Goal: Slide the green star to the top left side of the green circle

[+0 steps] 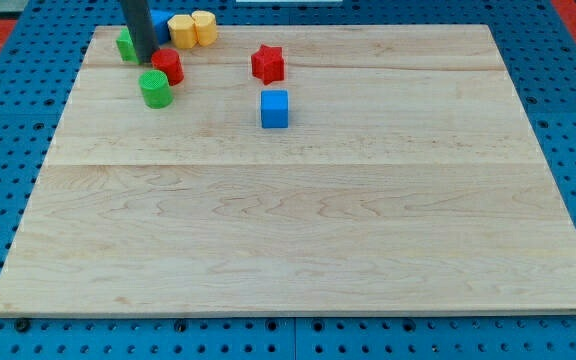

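The green star point(126, 45) lies near the board's top left corner, partly hidden behind my rod. The green circle point(155, 90) is a short cylinder below and to the right of it. My tip point(144, 61) rests just right of the green star, above the green circle and touching or nearly touching the red block point(169, 66) on its left side.
A blue block point(159, 24) sits behind the rod, with two yellow blocks point(182, 30) point(203, 26) to its right at the top edge. A red star point(267, 63) and a blue cube point(274, 109) lie further right. The wooden board point(298, 230) lies on a blue pegboard.
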You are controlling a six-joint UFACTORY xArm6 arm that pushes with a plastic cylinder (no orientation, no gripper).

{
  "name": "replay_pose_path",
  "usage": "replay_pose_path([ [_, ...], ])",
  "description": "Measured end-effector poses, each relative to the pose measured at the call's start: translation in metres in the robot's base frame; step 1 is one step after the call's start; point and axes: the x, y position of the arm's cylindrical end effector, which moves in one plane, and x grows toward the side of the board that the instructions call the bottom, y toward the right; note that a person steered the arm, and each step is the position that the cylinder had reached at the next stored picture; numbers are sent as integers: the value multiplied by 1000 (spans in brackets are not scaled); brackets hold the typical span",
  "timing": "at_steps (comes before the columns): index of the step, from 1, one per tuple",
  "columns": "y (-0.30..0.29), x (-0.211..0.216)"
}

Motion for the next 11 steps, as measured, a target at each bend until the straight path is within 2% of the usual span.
replay_pose_path([
  [1, 4, 14],
  [3, 110, 16],
  [4, 54, 15],
  [5, 54, -4],
  [6, 8, 6],
  [7, -88, 7],
  [8, -107, -37],
  [9, -83, -74],
  [10, -24, -59],
  [11, 10, -4],
])
